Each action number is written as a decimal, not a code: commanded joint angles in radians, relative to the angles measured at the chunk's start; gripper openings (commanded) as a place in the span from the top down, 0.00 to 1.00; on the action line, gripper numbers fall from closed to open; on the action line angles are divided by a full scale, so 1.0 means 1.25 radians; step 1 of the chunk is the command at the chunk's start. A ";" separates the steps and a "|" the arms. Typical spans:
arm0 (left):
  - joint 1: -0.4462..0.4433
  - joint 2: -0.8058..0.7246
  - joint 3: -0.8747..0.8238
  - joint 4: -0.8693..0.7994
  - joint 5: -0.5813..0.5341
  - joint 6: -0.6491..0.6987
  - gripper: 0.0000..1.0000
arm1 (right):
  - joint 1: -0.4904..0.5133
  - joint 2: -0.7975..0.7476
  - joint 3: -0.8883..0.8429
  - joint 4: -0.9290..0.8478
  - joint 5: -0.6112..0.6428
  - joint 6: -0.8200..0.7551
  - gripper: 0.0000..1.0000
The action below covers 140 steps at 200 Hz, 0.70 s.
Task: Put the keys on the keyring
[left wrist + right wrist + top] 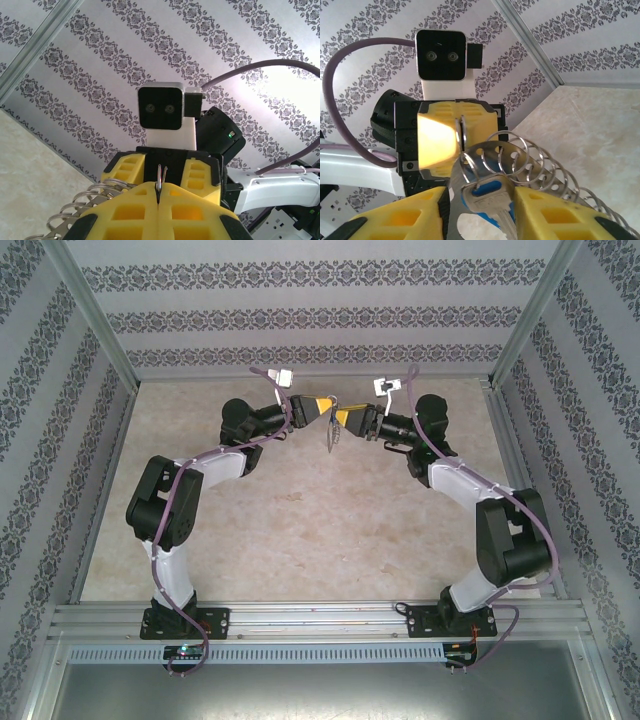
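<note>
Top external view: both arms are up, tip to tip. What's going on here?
The grippers face each other above the far middle of the table. The left gripper is shut on the thin wire of the keyring. The right gripper is closing around the silver key, blue tag attached, up against that ring. In the right wrist view the ring seems to pass through the key's head, with a string of wire loops trailing off. Whether threading is finished is unclear.

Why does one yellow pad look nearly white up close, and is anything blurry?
Right wrist view: glare washes out one pad of the left gripper, and the near fingers of the right gripper look soft. Left wrist view: the wall is overexposed at upper right. Top view: the table is evenly lit.
</note>
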 commanded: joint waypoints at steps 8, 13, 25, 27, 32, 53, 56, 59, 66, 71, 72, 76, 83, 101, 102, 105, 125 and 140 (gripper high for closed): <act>-0.011 -0.033 0.008 0.051 -0.007 0.018 1.00 | 0.009 0.017 0.017 0.081 -0.014 0.026 0.74; -0.010 -0.033 0.008 0.051 -0.006 0.018 1.00 | 0.009 0.020 0.017 0.084 -0.015 0.029 0.76; -0.010 -0.033 0.008 0.049 -0.005 0.020 1.00 | 0.009 0.026 0.017 0.094 -0.017 0.037 0.82; -0.010 -0.034 0.008 0.049 -0.006 0.020 1.00 | 0.010 0.027 0.017 0.095 -0.018 0.038 0.84; -0.011 -0.033 0.008 0.048 -0.006 0.021 1.00 | 0.011 0.029 0.017 0.101 -0.020 0.042 0.88; -0.011 -0.034 0.009 0.046 -0.007 0.023 1.00 | 0.012 0.034 0.016 0.107 -0.023 0.047 0.99; -0.010 -0.035 0.009 0.046 -0.006 0.024 1.00 | 0.014 0.035 0.016 0.108 -0.023 0.047 1.00; -0.010 -0.034 0.009 0.045 -0.007 0.025 1.00 | 0.014 0.034 0.015 0.109 -0.022 0.046 1.00; -0.010 -0.036 0.010 0.045 -0.008 0.025 1.00 | 0.016 0.035 0.013 0.108 -0.022 0.046 1.00; -0.011 -0.036 0.010 0.044 -0.008 0.026 1.00 | 0.017 0.034 0.013 0.107 -0.023 0.045 1.00; -0.010 -0.036 0.010 0.044 -0.008 0.026 1.00 | 0.017 0.035 0.012 0.107 -0.023 0.045 1.00; -0.011 -0.035 0.010 0.044 -0.008 0.027 1.00 | 0.018 0.035 0.013 0.106 -0.023 0.045 1.00; -0.010 -0.037 0.011 0.043 -0.008 0.029 1.00 | 0.020 0.033 0.012 0.104 -0.026 0.044 1.00; -0.010 -0.040 0.012 0.037 -0.010 0.034 1.00 | 0.027 0.035 0.007 0.100 -0.031 0.041 1.00; -0.011 -0.040 0.012 0.037 -0.011 0.035 1.00 | 0.028 0.035 0.007 0.099 -0.031 0.041 1.00; -0.011 -0.040 0.013 0.036 -0.011 0.036 1.00 | 0.028 0.034 0.007 0.097 -0.031 0.040 1.00; -0.010 -0.040 0.015 0.034 -0.008 0.037 1.00 | 0.041 0.032 0.005 0.077 -0.043 0.029 1.00; -0.010 -0.041 0.015 0.032 -0.008 0.039 1.00 | 0.047 0.022 0.000 0.052 -0.058 0.013 1.00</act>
